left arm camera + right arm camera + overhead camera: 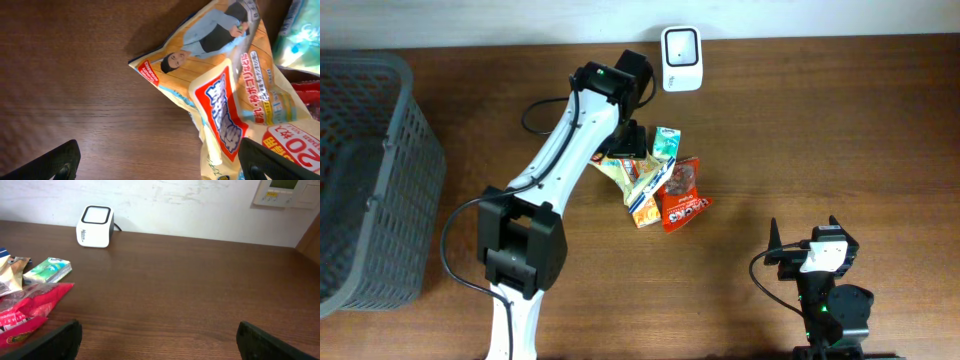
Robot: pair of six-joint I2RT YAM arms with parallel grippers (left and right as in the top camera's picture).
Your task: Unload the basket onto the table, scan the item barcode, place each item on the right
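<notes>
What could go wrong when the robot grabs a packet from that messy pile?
The open left gripper hangs over a yellow crinkly plastic bag of cleaning wipes piled against others, like the red shiny packet, so it might pinch two or drag the pile. The bag is crumpled, so the fingers could slip. No barcode shows on top, so it may need turning before the white boxy scanner reads it.

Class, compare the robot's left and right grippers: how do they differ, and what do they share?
The left gripper reaches far across the table; the right gripper sits near the front edge. The left gripper hangs over the packets; the right gripper over bare wood. Both are open, holding nothing.
</notes>
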